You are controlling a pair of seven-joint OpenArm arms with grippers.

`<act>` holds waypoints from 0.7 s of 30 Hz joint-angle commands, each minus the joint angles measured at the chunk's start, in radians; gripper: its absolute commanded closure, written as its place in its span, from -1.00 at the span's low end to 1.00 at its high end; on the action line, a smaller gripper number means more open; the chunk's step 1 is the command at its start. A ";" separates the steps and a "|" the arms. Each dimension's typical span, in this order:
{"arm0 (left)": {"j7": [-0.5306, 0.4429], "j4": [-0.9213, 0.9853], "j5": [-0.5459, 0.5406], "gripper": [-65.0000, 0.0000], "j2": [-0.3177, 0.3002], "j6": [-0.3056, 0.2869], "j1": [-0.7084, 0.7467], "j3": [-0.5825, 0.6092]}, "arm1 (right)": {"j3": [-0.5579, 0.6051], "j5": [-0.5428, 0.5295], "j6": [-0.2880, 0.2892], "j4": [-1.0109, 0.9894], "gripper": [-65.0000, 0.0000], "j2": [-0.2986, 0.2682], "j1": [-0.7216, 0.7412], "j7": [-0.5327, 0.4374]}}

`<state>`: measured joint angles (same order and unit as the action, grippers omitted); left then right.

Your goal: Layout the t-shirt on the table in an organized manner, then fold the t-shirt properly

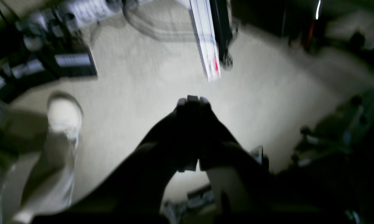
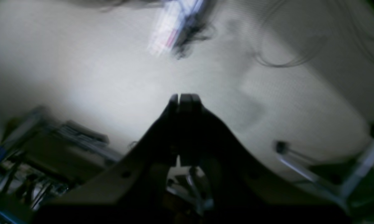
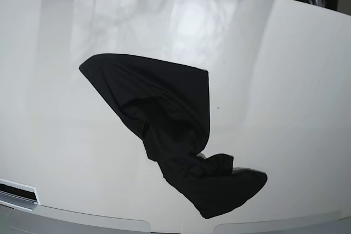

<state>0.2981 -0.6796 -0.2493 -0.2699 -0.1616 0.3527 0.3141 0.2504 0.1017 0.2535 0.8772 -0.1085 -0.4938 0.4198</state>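
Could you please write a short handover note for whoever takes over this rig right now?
Left gripper: fingers shut, holding nothing, raised clear of the work with only floor behind it.
Right gripper: fingers shut, empty, also pointing away from the work.
The t-shirt lies crumpled and twisted on the table, one broad end spread toward the far left and the other bunched near the front edge. Neither arm shows in the base view.
Done: nothing visible so far; the shirt is not laid out.
Left: untwist and spread it flat, sleeves out, then fold it.
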 commanded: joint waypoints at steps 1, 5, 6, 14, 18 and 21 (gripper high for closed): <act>0.016 -0.047 -0.011 1.00 -0.021 0.001 0.022 -0.001 | -0.003 0.004 -0.010 0.057 1.00 -0.008 -0.027 0.026; 0.087 -0.227 -0.043 1.00 -0.101 -0.003 0.127 -0.001 | -0.003 -0.007 -0.010 0.260 1.00 -0.009 -0.157 0.167; 0.101 -0.278 -0.059 1.00 -0.124 -0.003 0.157 -0.002 | -0.003 -0.025 -0.010 0.309 1.00 -0.010 -0.193 0.190; 0.165 -0.759 -0.132 1.00 -0.276 -0.003 0.422 -0.132 | -0.003 -0.075 -0.052 0.764 1.00 -0.090 -0.485 0.269; 0.254 -1.006 -0.157 1.00 -0.301 -0.005 0.525 -0.275 | -0.003 -0.024 -0.126 1.013 1.00 -0.158 -0.598 0.326; 0.257 -1.144 -0.176 1.00 -0.300 -0.055 0.593 -0.390 | -0.003 0.088 -0.176 1.175 1.00 -0.175 -0.672 0.327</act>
<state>0.5537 -1.8156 -0.4164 -0.5644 -0.2043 0.9306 -0.0799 0.2451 0.1917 0.0822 2.0388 -0.2829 -1.1515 0.7574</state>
